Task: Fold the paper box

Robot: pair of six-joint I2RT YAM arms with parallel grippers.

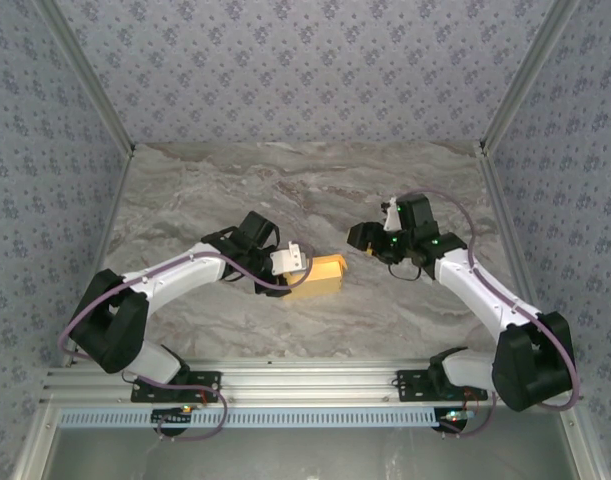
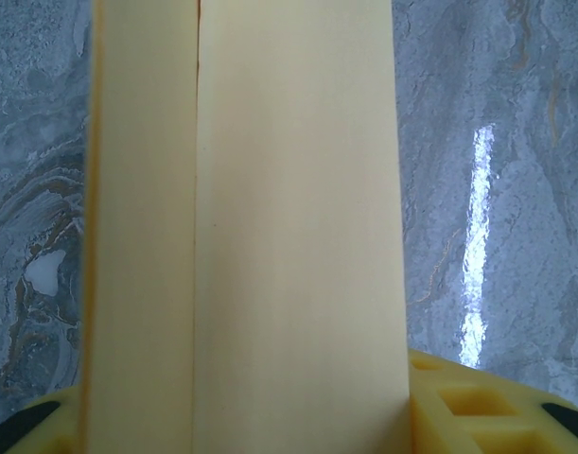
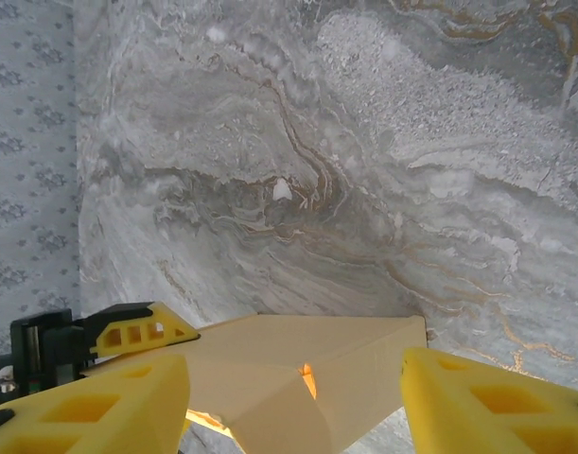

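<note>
Yellow-orange paper box (image 1: 330, 272), 1, held by left tool (image 1: 303, 266); right tool (image 1: 356, 240) parted.

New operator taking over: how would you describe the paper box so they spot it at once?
Start at the grey marble table and look to its middle. There the left gripper holds a small partly folded box. That is the paper box, the one yellow-orange thing on the grey stone.

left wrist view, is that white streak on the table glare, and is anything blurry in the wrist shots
Left wrist: yes, a vertical glare streak on the glossy table right of the paper box, which looks soft and washed pale; right wrist: the near yellow fingers are slightly soft, the marble veins crisper; top external: even light, no harsh shadows.
</note>
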